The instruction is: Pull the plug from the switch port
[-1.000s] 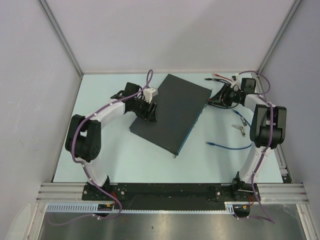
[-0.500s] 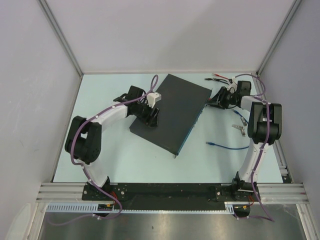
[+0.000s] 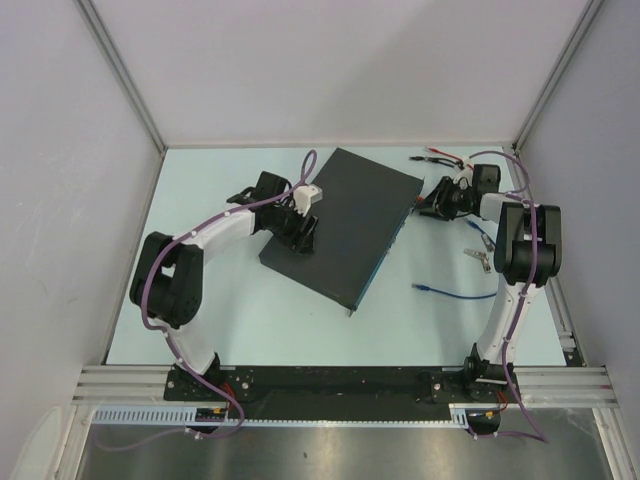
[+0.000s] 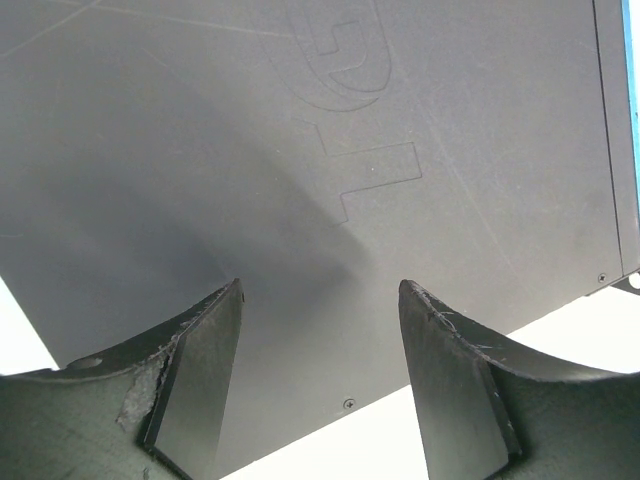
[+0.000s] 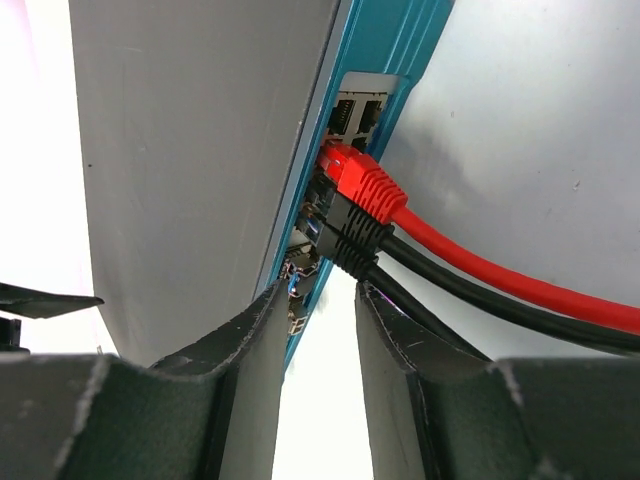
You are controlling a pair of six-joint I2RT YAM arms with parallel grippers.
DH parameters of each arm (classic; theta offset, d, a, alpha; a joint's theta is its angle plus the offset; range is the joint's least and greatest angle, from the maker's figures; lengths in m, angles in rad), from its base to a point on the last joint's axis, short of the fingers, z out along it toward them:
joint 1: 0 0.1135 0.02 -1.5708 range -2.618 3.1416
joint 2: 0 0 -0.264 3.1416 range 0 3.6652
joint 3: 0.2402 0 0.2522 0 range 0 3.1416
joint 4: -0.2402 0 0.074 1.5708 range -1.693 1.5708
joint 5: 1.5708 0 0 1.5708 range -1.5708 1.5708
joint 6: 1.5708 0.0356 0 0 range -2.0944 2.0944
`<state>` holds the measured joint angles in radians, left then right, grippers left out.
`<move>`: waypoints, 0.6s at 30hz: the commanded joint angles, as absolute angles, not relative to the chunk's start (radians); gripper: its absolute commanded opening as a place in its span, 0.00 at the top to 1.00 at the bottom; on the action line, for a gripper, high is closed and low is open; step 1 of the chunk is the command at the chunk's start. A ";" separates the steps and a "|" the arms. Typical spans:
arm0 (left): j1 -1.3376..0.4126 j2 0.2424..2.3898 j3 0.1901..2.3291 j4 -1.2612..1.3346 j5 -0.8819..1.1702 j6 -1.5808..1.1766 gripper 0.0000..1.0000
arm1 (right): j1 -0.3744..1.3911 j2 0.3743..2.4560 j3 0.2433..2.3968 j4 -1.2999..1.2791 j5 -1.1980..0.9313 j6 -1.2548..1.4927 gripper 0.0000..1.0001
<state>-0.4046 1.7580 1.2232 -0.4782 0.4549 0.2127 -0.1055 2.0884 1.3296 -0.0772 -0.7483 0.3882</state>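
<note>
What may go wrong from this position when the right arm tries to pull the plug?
1. The red plug and the black plug sit close together in the switch. The right gripper, open just below them, may catch the wrong one or both.
2. The left gripper is open over the switch top, and firm pressing is not visible, so the switch may slide with the pull.

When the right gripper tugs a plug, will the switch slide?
It may slide: the switch lies flat on a smooth table. The open left gripper over its top could pin it. Flat and wide, it should not tip.
</note>
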 commanded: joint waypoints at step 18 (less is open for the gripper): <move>-0.407 1.764 1.258 -0.468 0.439 0.242 0.30 | -0.060 2.114 1.331 -0.089 -0.647 0.373 0.64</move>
<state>-0.4046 1.7683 1.2270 -0.4782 0.4469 0.2199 -0.0807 2.0949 1.3296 -0.0849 -0.7094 0.3882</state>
